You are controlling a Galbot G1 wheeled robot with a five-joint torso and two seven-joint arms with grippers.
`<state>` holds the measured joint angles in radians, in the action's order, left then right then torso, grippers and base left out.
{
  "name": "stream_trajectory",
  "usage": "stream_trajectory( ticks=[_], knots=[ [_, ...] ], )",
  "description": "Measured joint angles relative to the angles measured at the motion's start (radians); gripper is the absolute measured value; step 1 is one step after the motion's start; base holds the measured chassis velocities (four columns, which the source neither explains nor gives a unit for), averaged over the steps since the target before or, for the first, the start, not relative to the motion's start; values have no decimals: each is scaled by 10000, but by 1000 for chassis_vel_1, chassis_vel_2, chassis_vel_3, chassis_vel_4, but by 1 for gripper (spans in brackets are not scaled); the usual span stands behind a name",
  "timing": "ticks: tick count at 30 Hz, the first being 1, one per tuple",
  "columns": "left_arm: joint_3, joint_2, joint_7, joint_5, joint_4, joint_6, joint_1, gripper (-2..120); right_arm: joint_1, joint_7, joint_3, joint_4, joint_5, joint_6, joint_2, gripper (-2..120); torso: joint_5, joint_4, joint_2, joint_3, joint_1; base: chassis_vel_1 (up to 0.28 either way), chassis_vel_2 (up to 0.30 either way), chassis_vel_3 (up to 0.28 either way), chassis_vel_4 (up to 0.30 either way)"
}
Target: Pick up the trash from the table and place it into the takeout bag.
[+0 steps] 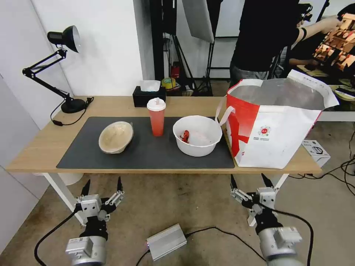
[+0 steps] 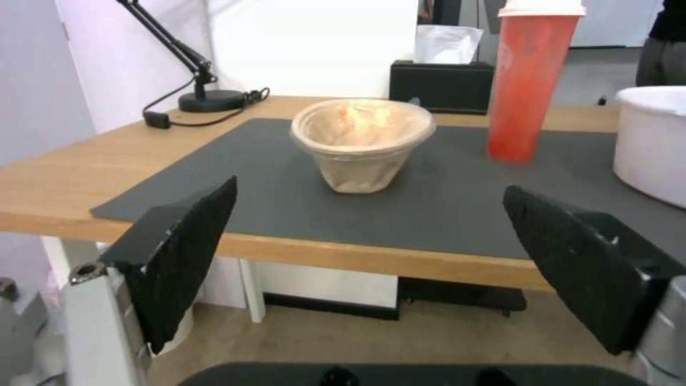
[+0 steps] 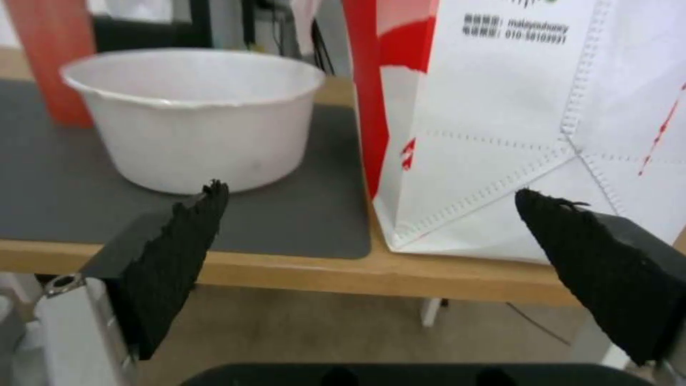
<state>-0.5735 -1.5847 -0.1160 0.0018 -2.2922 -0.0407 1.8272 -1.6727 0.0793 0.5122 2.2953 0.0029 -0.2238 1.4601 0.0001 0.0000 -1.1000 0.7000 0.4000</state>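
Three pieces of trash stand on the dark grey mat (image 1: 148,153) of the table (image 1: 40,147): a tan pulp bowl (image 1: 115,137) (image 2: 362,140) at the left, a tall red cup (image 1: 156,116) (image 2: 529,80) with a white lid in the middle, and a white bowl (image 1: 197,135) (image 3: 193,115) holding red scraps. The takeout bag (image 1: 275,122) (image 3: 514,123) stands open on the table's right end. My left gripper (image 1: 103,185) (image 2: 370,199) is open just short of the table's front edge, a little above the table top, in front of the tan bowl. My right gripper (image 1: 250,180) (image 3: 372,201) is open too, low in front of the bag's left corner.
A black desk lamp (image 1: 61,66) stands at the table's back left and a black tissue box (image 1: 148,94) behind the cup. A small white box (image 1: 316,151) lies beside the bag. On the floor lie a silver unit (image 1: 166,242) and cables. A person stands behind the table.
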Motion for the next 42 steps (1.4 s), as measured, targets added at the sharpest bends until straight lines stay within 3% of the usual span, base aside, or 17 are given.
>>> stream_trajectory(
  ticks=[1, 9, 26, 42],
  knots=[
    [-38, -16, -10, 80, -7, -128, 59, 100, 360, 235, -138, -23, 55, -523, -113, 100, 0, 2, 0, 0, 0, 0, 0, 0, 0],
    [-63, -44, 3, 437, -45, -368, 150, 100, 454, 344, -230, -24, 138, -584, -143, 100, -1, 0, 1, 0, 0, 0, 0, 0, 0],
    [-119, 52, 1302, 1407, 124, -1210, 181, 100, 483, 416, -249, -12, 227, -537, -130, 100, -1, -1, 0, 0, 0, 0, 0, 0, 0],
    [-128, 100, 1391, 1473, 321, -1222, 125, 100, 373, 413, -315, 134, 200, -530, -168, 100, -1, 0, 0, 0, -1, 0, 0, 0, 0]
  ],
)
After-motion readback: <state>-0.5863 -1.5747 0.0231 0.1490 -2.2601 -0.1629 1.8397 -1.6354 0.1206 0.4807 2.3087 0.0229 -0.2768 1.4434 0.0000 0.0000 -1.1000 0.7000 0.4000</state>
